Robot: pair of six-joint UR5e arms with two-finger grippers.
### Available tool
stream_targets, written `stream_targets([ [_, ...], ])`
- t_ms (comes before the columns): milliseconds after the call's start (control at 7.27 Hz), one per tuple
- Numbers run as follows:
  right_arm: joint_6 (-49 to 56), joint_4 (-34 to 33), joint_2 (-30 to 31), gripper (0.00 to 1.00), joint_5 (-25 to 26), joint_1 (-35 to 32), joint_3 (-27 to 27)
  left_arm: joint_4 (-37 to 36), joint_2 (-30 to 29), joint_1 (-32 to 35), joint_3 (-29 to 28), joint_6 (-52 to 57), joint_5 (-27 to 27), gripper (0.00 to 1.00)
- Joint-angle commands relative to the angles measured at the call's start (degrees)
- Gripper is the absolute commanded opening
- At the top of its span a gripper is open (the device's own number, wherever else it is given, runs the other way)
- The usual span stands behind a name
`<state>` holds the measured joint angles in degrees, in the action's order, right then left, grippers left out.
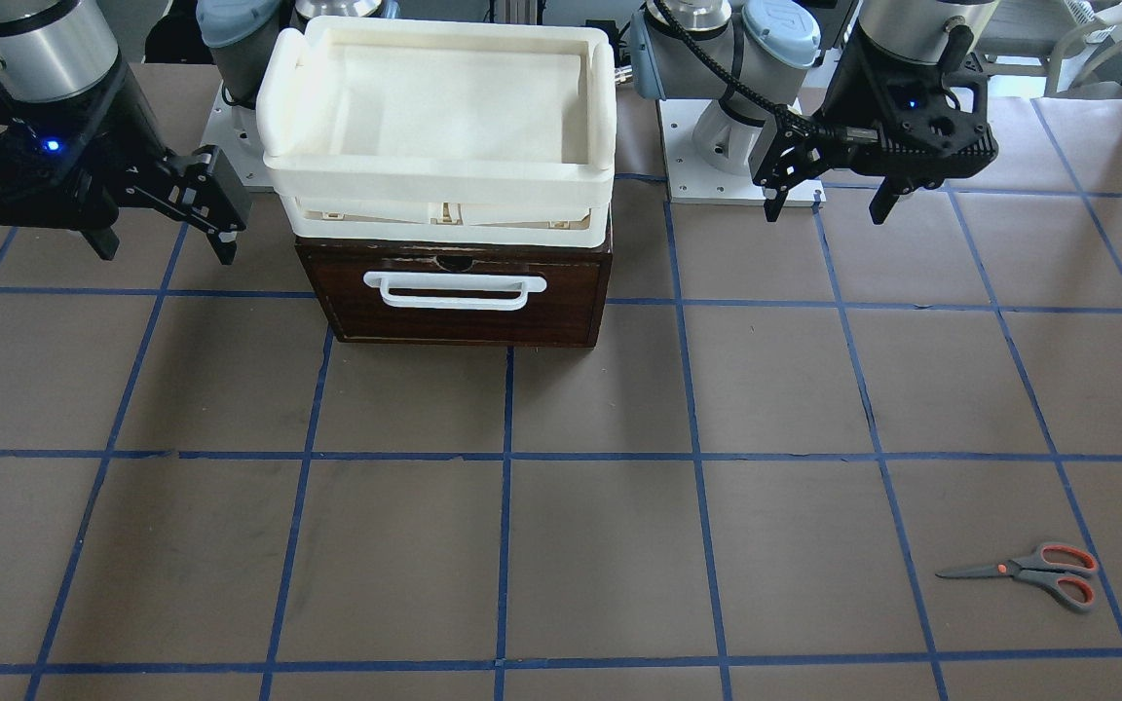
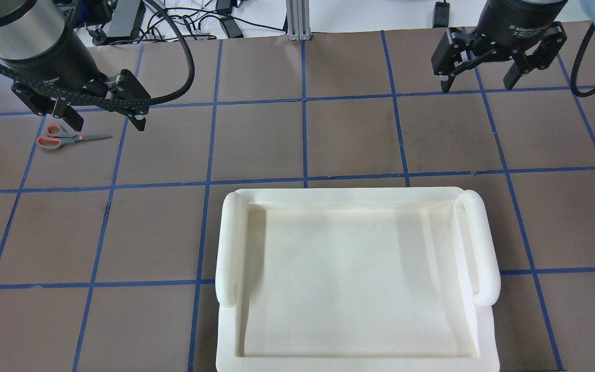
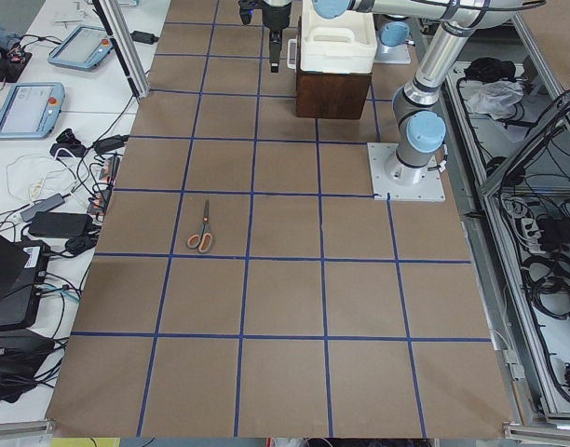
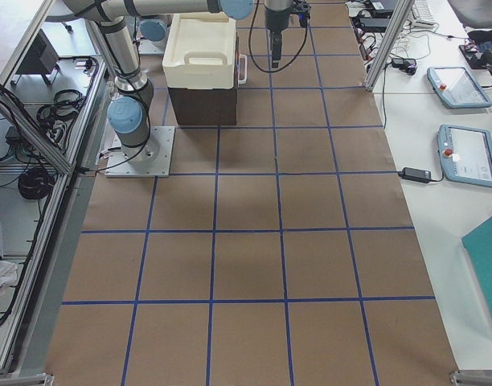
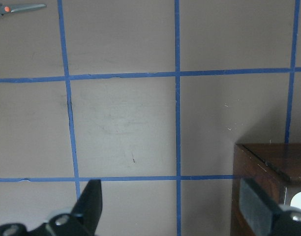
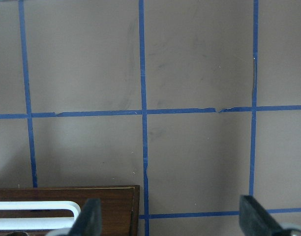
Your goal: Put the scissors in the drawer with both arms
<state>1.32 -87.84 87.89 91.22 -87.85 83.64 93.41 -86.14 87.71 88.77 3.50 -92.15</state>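
Front view: dark brown wooden drawer [image 1: 468, 321] is shut, with its white bar handle [image 1: 454, 291] facing out and a smooth cream-white plastic tray [image 1: 436, 177] stacked on top. The small scissors [image 1: 1028, 572], with grey loops lined orange, lie flat on the matte brown table [image 1: 600, 555], well apart from the drawer on the robot's left. Overhead: left gripper [image 2: 108, 123] and right gripper [image 2: 477, 82] are spread wide and empty. Wrist views agree. Nothing started, I'd say. Next, right pulls the handle and left pinches the thin scissors low.

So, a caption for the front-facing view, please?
Closed drawer beneath cream tray, scissors far away, left claw and right claw open.
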Motion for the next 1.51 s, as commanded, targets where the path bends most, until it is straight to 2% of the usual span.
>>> stream_targets([
  [0, 0.0, 1.0, 0.0, 1.00, 0.0, 0.0, -0.1, 0.0, 0.0, 0.0, 0.0, 0.0, 0.0, 1.00],
  [412, -0.8, -1.4, 0.8, 1.00, -1.0, -0.1, -0.1, -0.1, 0.5, -0.8, 0.1, 6.0, -0.2, 0.98],
  [550, -0.9, -2.2, 0.8, 1.00, -1.0, -0.1, 0.0, -1.4, 0.1, -2.0, 0.1, 16.3, -0.1, 0.96],
  [688, -0.9, -1.8, 0.4, 1.00, -0.2, -0.1, 0.1, -8.2, -1.4, -3.9, 0.1, 20.9, 0.0, 0.98],
  [825, -1.9, -2.5, 0.5, 1.00, -0.2, -0.2, 1.0, -9.6, -3.2, -6.2, 0.3, 34.1, -0.1, 0.97],
  [962, -10.4, -3.4, 0.0, 1.00, -0.3, -0.3, 1.4, -9.7, -5.4, -8.7, 1.3, 47.1, -0.4, 0.97],
  [1100, -24.0, -3.6, -1.6, 1.00, -0.3, -0.7, 1.4, -10.3, -7.8, -12.9, 2.6, 58.1, -0.2, 0.97],
  [1238, -32.1, -3.4, -3.0, 1.00, -0.2, -0.8, 1.4, -10.5, -11.1, -16.0, 3.6, 69.2, -0.2, 0.94],
  [1375, -41.7, -3.1, -4.5, 1.00, -0.3, -2.0, 1.4, -12.9, -13.6, -19.1, 3.7, 78.5, -0.1, 0.93],
])
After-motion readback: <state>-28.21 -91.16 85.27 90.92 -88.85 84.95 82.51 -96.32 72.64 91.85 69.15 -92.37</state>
